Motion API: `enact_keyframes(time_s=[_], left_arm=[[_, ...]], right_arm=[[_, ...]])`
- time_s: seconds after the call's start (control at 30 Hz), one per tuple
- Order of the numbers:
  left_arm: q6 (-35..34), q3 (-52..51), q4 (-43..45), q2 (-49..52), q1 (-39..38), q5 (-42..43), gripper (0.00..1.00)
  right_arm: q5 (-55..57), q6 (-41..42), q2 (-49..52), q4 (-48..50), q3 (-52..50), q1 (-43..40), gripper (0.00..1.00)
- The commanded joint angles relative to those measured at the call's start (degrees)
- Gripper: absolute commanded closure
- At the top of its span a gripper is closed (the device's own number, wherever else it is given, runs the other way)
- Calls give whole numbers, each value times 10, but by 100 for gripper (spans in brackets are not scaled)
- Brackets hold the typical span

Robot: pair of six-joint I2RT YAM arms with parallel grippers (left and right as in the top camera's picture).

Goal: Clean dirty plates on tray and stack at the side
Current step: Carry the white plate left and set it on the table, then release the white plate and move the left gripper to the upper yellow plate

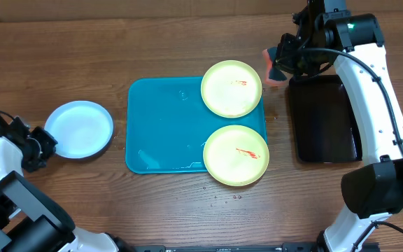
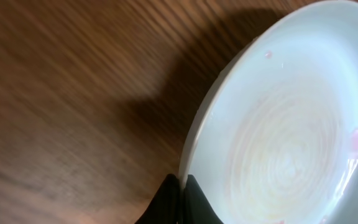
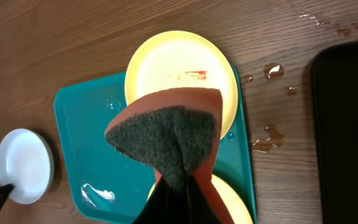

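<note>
The light blue plate (image 1: 81,127) is held just above the table left of the turquoise tray (image 1: 159,126). My left gripper (image 1: 47,143) is shut on its left rim; the left wrist view shows the fingers (image 2: 182,186) pinching the rim of the plate (image 2: 291,124), which has faint pink marks. Two yellow-green plates (image 1: 231,88) (image 1: 236,155) with red smears sit on the tray's right side. My right gripper (image 1: 278,66) is shut on an orange sponge (image 3: 166,130) with a dark scouring face, held above the far plate (image 3: 179,62).
A glossy black tray (image 1: 324,119) lies right of the turquoise tray. Water drops (image 3: 272,71) lie on the wood between them, and a wet patch (image 3: 95,193) is on the turquoise tray. The near yellow-green plate overhangs the tray's front edge.
</note>
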Motion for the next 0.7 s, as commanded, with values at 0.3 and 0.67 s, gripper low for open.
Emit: enact_keyframes(time_s=[0.3,0.67], left_arm=[[0,-24,21,-8,-39,26,18],[14,192,-174,-13,-156,-15,3]], right_arm=[[3,0,-2,2,5,-2,96],[3,0,-2,8,5,-2,96]])
